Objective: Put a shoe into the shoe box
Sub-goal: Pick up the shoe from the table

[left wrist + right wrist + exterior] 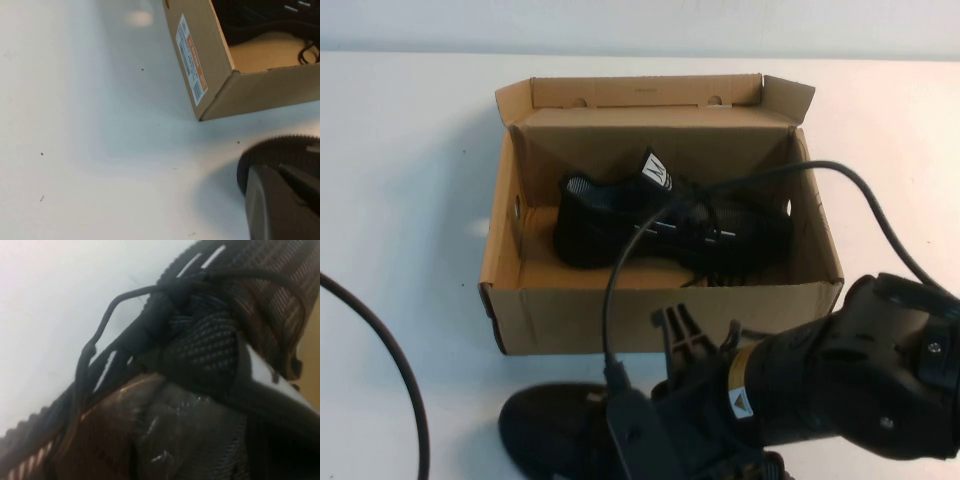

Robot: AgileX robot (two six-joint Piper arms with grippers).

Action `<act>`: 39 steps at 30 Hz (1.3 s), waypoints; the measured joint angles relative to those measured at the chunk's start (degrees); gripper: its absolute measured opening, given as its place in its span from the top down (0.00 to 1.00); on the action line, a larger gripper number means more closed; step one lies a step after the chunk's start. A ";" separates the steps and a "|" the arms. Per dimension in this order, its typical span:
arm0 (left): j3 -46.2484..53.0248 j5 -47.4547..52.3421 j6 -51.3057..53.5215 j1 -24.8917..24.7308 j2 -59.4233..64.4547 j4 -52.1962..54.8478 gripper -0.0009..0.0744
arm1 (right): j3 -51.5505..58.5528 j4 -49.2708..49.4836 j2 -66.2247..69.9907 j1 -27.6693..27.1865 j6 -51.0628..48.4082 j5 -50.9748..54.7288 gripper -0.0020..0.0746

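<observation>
An open cardboard shoe box (660, 315) stands mid-table with one black shoe (650, 215) lying inside it. A second black shoe (555, 430) hangs from my right gripper over the table just in front of the box's near wall. My right arm (840, 380) reaches down over this shoe, and my right gripper is hidden under the wrist in the high view. The right wrist view is filled by the shoe's laces and tongue (200, 345), pressed close to my right gripper (190, 440). My left gripper (280, 210) shows only in the left wrist view, beside the shoe's ribbed sole (280, 150).
The box's lid flap (650, 92) stands up at the far side. A box corner with an orange-and-white label (192, 60) shows in the left wrist view. Black cables (400, 370) cross the white table at the left and over the box (840, 175).
</observation>
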 joint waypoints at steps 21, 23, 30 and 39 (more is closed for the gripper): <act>0.00 0.43 1.68 0.00 0.00 0.22 0.99 | 0.00 2.89 2.40 -1.74 -2.17 -1.62 0.92; 0.00 0.46 1.68 0.00 0.00 0.22 0.99 | 0.00 2.89 2.40 -1.74 -2.16 -1.62 0.86; 0.00 0.55 2.51 0.00 0.00 0.22 0.94 | 0.00 2.76 0.22 -1.74 -1.14 -1.70 0.61; 0.00 0.45 3.09 0.00 0.00 0.24 0.43 | 0.00 0.00 -6.68 -1.74 12.80 -2.97 0.40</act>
